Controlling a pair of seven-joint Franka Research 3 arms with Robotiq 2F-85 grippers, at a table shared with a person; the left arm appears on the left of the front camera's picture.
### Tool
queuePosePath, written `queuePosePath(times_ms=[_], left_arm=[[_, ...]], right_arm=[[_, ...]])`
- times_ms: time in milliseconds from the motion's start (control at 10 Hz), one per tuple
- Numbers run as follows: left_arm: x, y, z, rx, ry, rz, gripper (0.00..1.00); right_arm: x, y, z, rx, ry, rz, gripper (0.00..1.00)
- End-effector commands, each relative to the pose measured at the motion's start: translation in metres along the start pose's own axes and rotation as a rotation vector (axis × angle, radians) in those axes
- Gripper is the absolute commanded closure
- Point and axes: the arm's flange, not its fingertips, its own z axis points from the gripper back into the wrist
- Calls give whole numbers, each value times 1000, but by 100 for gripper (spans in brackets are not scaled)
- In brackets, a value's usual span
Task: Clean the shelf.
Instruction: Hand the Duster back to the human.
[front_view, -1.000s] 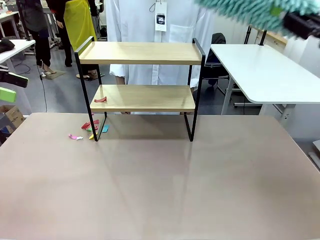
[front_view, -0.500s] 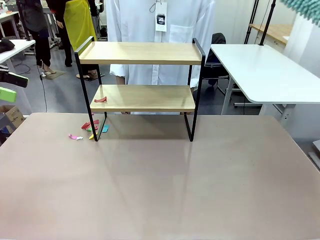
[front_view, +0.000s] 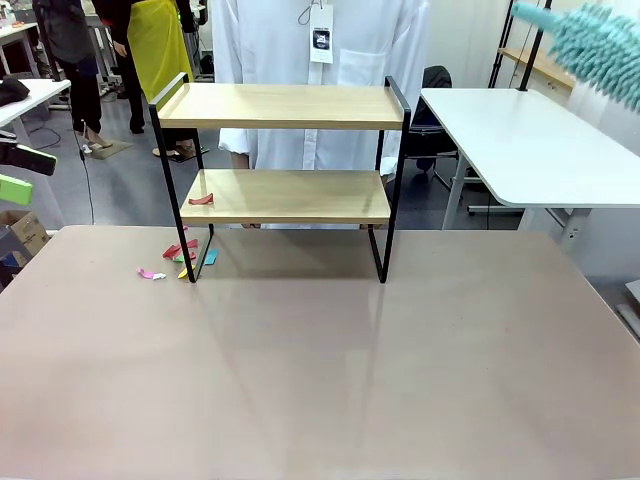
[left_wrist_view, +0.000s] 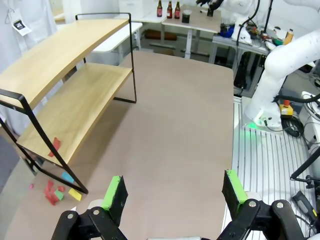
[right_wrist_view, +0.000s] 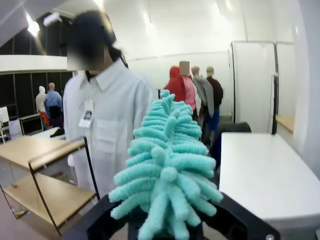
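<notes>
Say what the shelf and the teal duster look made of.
The shelf: two pale boards with visible grain, likely wood or laminate, matte, in a thin black frame, probably painted metal. The duster: soft teal chenille-like fingers, likely microfibre, held in the right gripper.

Left gripper (left_wrist_view: 173, 192), black with green pads, seen in its own wrist view: jaws spread wide, nothing between them, one green-padded fingertip (left_wrist_view: 114, 192) at the left and the other at the right, both poised above the tabletop and touching nothing. Right gripper (right_wrist_view: 167, 220), black, seen in its wrist view: clamped tight on the fluffy turquoise microfibre duster (right_wrist_view: 167, 182), whose tufted head rises straight up between the dark fingers. In the front view, that duster (front_view: 592, 48) raised high at the upper right, well clear of the table.
</notes>
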Motion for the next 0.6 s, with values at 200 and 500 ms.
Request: queuePosePath(times_ms=[200, 500], left_arm=[[1, 2, -1, -8, -27, -22, 0], [1, 2, -1, -8, -27, -22, 0]], right_arm=[[-108, 20, 26, -48, 93, -23, 83], [-145, 25, 31, -32, 102, -49, 83]])
